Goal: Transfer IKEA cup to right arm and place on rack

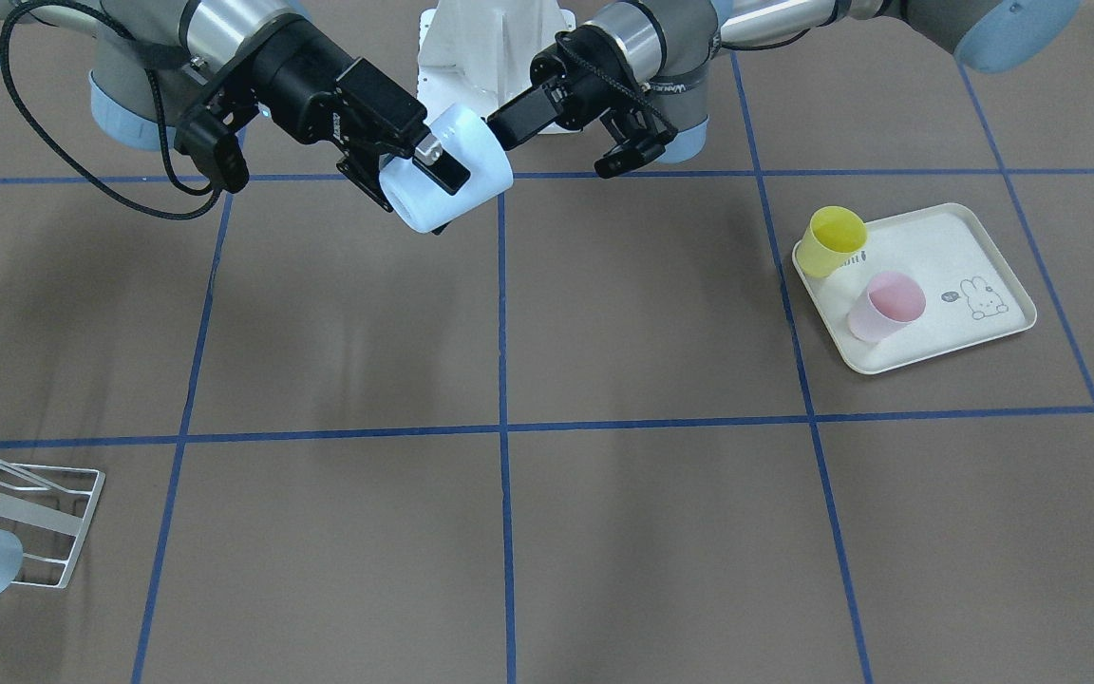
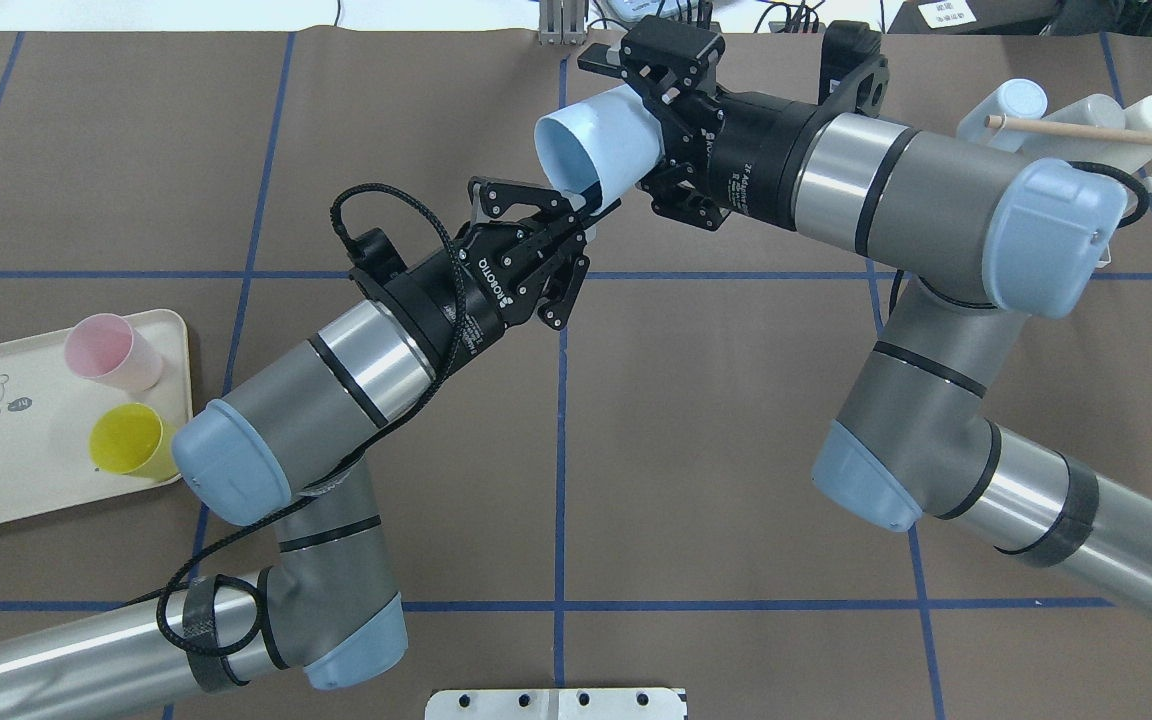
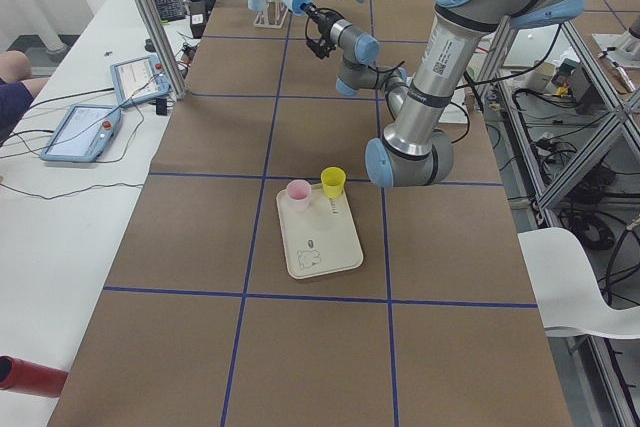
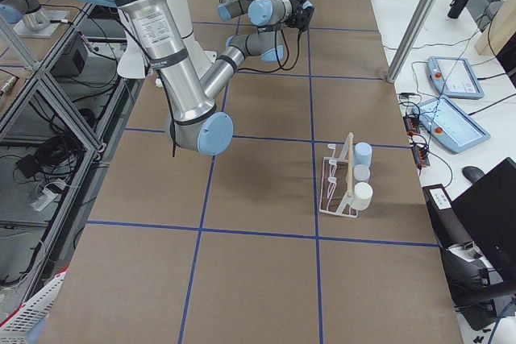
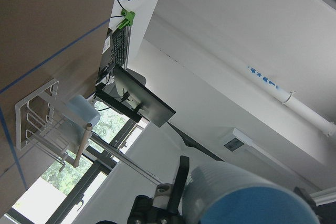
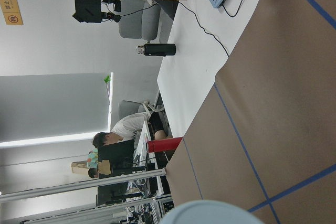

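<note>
- IKEA cup (image 5: pixel 252 192) sits closest to the lens in the left wrist view. It's pale blue, held in the air over the middle of the desk (image 1: pixel 604 313), lying on its side with the mouth toward the robot's left.
- Right end effector (image 2: pixel 644 130) is wide open around the cup's wall near the base end.
- Left end effector (image 2: pixel 586 238) is clenched, jaws pinching the cup's wall. The hold is close to the rim.
- Handling, my read: light, stiff plastic with a smooth tapered wall, so probably slippery. Use a moderate squeeze. A base-end hold suits it, since the mouth stays free for a prong.
- Right arm (image 2: pixel 936 190): elbow bent, wrist reaching in toward centre, tool roughly level.
- Left arm (image 2: pixel 336 380): also bent, tool aimed at the cup's mouth.
- Rack (image 4: pixel 343 187) is at the desk's right end, well apart from the cup, and other cups (image 4: pixel 360 171) are already on it.
</note>
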Controlling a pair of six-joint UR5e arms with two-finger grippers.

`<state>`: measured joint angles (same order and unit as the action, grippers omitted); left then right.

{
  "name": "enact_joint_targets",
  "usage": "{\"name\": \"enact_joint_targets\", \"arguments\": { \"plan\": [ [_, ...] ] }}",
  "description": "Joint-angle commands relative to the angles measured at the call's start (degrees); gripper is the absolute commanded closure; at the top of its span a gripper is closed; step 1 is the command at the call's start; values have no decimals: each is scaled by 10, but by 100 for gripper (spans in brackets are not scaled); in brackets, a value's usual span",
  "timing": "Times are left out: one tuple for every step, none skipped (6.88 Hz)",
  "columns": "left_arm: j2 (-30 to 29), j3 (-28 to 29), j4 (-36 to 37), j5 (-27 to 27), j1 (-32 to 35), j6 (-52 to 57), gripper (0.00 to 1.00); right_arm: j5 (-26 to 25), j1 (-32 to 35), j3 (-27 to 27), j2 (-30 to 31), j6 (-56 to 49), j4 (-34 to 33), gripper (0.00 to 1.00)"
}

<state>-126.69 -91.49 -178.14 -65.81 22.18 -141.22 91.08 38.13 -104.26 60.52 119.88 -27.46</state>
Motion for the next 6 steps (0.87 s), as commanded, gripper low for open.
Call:
{"name": "enact_joint_targets", "arguments": {
  "plan": [
    [4, -2, -1, -3, 2, 9, 1, 0, 1, 0, 2, 0, 0, 100],
    [6, -7, -4, -4, 3, 38, 0, -4, 7, 2, 3, -1, 0, 100],
    [8, -13, -5, -4, 5, 45, 0, -7, 17, 3, 6, -3, 0, 100],
    [7, -18, -6, -6, 4, 43, 0, -7, 26, 8, 6, -3, 0, 100],
    [7, -19, -5, -5, 1, 44, 0, -7, 26, 8, 6, -3, 0, 100],
    [7, -20, -5, -5, 3, 44, 0, -7, 29, 8, 6, -3, 0, 100]
  ]
}}
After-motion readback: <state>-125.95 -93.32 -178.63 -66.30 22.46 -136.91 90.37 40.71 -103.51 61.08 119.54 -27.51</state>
